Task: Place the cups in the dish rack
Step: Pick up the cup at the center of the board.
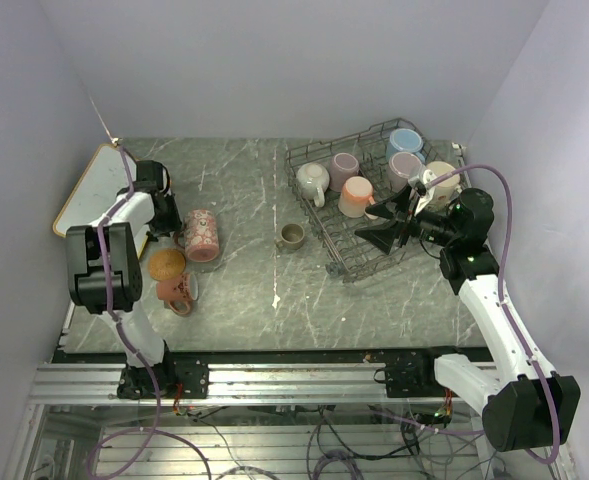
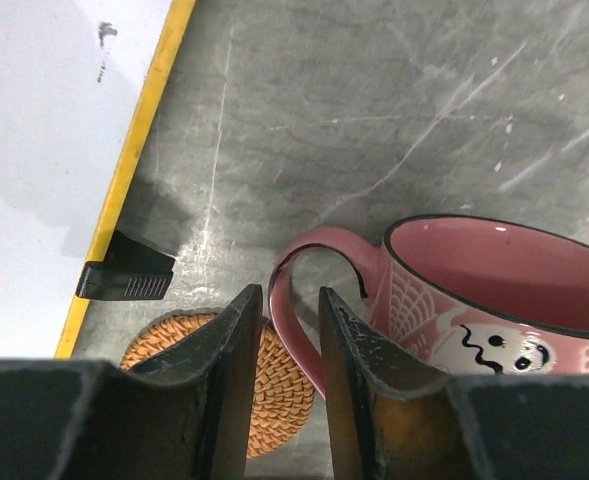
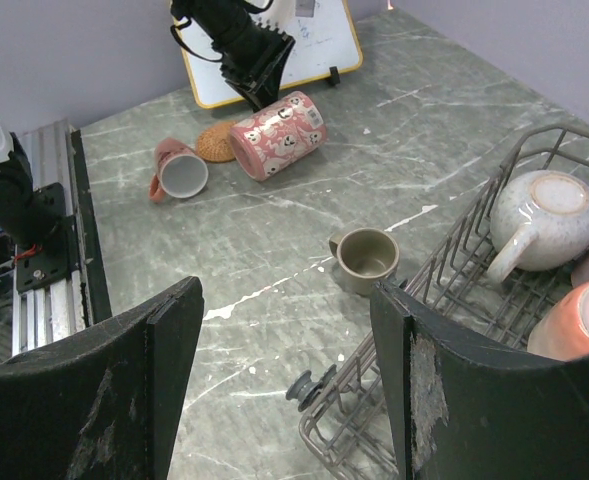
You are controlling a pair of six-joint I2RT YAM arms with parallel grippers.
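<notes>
A pink printed mug (image 1: 201, 236) lies on its side at the left; it also shows in the left wrist view (image 2: 494, 290). My left gripper (image 2: 288, 295) is closing on its handle (image 2: 292, 345), whose loop spans the narrow gap between the fingers. A pink mug (image 1: 179, 292) lies on its side nearer me. A small olive cup (image 1: 291, 236) stands upright just left of the dish rack (image 1: 346, 262). The rack holds several mugs, among them cream (image 3: 539, 225), peach (image 3: 574, 320) and light blue (image 1: 405, 143). My right gripper (image 3: 289, 300) is open and empty above the rack's near left corner.
A round cork coaster (image 2: 274, 390) lies beside the printed mug's handle, under my left fingers. A wood-framed whiteboard (image 1: 89, 185) leans at the far left, its black foot (image 2: 126, 272) close to the coaster. Purple walls close in the table on three sides.
</notes>
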